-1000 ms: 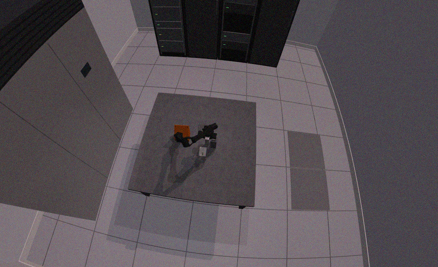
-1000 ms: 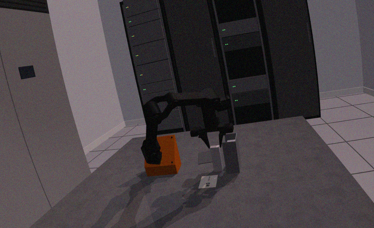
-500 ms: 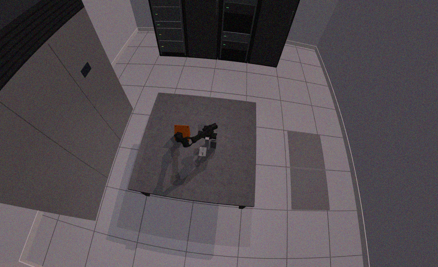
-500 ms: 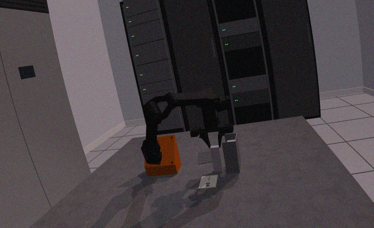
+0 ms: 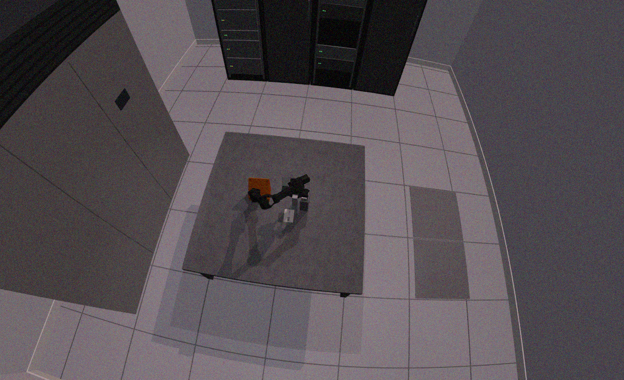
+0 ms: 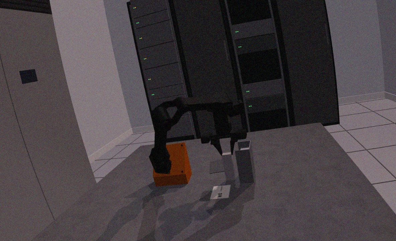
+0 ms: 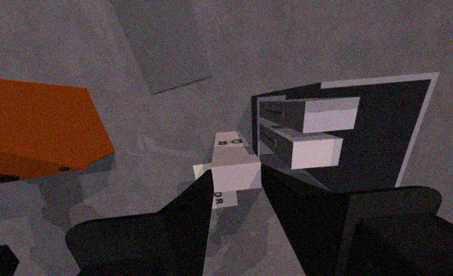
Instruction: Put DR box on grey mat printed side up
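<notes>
- Between the fingertips of the pincer (image 5: 295, 194) (image 6: 226, 153) (image 7: 237, 171) stands the DR box (image 5: 294, 197) (image 6: 229, 169) (image 7: 237, 177); the pincer is closed on its upper end, with a side against each finger
- The DR box is upright on the tabletop (image 5: 333, 255) (image 6: 298, 194) (image 7: 326, 38), outside the bin and just beside it, its printed letters on a side wall and not facing up
- Near its foot lies a white card (image 5: 289, 216) (image 6: 220, 191) (image 7: 228, 198), also printed DR
- Next outward, the dark bin (image 5: 303, 206) (image 6: 245, 167) (image 7: 418, 130) holds two boxes, a far one (image 7: 329, 116) and a near one (image 7: 315, 154), both standing; their codes are too hard to read
- Farther off, the grey mat (image 5: 286, 182) (image 6: 215, 167) (image 7: 169, 42) lies flat, with the DR box not yet on it
- Beyond that sits an orange block (image 5: 259, 183) (image 6: 177, 158) (image 7: 38, 123), by the arm's foot
- As progress, the right box is out of the bin and gripped; left to do, I judge, are lifting it, tipping it print upward, laying it on the mat, letting go and backing off
</notes>
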Controlling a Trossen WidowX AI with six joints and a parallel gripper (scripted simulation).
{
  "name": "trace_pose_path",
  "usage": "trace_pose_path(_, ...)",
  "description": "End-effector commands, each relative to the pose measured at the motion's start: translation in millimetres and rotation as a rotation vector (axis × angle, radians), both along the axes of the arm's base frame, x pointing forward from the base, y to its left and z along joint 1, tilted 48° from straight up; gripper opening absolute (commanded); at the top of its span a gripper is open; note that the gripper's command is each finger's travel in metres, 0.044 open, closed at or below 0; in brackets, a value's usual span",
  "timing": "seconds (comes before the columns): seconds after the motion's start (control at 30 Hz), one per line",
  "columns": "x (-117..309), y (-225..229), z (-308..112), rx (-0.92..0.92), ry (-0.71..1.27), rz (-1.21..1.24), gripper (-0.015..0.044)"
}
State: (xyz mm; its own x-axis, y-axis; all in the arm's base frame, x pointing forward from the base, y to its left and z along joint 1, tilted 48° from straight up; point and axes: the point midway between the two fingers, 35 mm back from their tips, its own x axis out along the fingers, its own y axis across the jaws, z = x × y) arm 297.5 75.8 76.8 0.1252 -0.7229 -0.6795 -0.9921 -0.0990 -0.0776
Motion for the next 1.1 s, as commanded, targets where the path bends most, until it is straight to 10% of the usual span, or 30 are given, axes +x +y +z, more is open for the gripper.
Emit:
trace_pose_path(0.0, 0, 6, 4, 0.005, -0.005, 0.0, 0.0156)
trace_pose_path(1.07, -35, 49, -42, 0.002, 0.078, 0.08, 0.0156)
